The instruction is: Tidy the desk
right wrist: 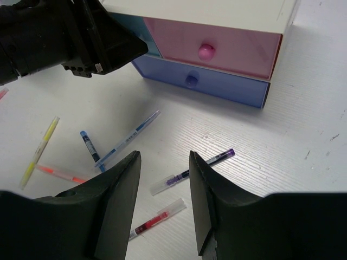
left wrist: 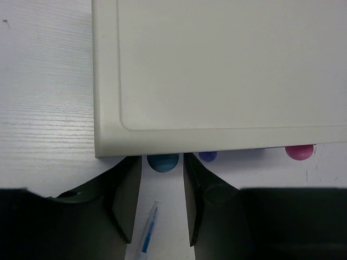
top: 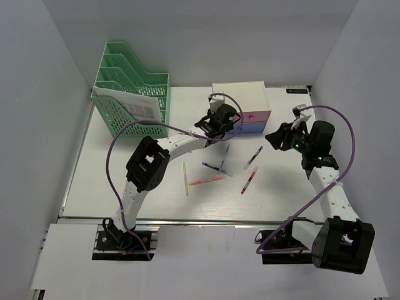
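Scattered on the stiff, flat white rectangular desk, light, slippery thin plastic pens are judged best pinched mid-barrel; left gripper and right gripper are held spread, empty.

The left tool hides most of the teal drawer (right wrist view)
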You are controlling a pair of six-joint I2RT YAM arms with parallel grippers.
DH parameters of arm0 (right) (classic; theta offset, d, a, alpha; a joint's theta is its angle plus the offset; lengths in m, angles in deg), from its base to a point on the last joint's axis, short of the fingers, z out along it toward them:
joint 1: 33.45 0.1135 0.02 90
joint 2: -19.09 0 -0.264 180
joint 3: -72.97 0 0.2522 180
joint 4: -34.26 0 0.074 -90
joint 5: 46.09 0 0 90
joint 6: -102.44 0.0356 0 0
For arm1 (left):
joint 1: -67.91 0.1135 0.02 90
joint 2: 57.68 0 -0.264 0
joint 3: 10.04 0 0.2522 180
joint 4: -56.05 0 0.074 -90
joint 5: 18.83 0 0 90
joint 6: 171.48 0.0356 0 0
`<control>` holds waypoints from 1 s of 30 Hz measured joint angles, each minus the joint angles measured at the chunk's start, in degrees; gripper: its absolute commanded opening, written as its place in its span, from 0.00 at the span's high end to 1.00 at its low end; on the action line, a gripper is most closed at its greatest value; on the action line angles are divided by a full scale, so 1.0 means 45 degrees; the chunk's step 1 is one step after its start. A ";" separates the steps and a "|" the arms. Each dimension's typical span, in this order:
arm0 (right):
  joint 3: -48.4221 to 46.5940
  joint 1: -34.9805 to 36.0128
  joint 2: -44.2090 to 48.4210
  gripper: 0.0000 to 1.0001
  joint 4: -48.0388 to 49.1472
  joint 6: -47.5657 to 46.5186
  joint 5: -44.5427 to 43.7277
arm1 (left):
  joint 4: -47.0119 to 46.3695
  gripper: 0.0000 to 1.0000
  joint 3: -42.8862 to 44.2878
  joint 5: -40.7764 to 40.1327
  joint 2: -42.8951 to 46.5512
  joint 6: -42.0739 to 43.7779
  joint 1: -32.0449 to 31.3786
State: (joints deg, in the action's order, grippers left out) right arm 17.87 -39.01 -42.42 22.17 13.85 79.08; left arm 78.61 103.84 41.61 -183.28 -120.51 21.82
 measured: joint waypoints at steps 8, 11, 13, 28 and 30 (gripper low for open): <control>0.0005 -0.0238 0.0000 0.53 0.0039 0.0039 0.0170 | -0.0189 0.78 -0.0024 -0.0306 0.0000 0.0049 -0.0029; 0.0005 -0.0335 0.0000 0.53 0.0044 0.0044 0.0238 | -0.0437 0.84 -0.0180 -0.0345 0.0000 0.0039 -0.0034; 0.0005 -0.0389 0.0000 0.53 0.0044 0.0073 0.0253 | -0.0699 0.86 -0.0321 -0.0379 0.0005 0.0039 -0.0034; 0.0223 -0.0612 -0.0019 0.53 0.0087 0.0170 0.0374 | -0.3026 1.00 -0.4381 -0.0005 0.2283 -0.0248 -0.0384; 0.0223 -0.0636 -0.0024 0.53 0.0087 0.0170 0.0384 | -0.3113 1.00 -0.4891 0.0087 0.2652 -0.0291 -0.0491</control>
State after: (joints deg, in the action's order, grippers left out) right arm 18.88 -41.88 -42.53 22.56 14.62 80.81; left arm 64.60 81.83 42.00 -171.35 -121.82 19.62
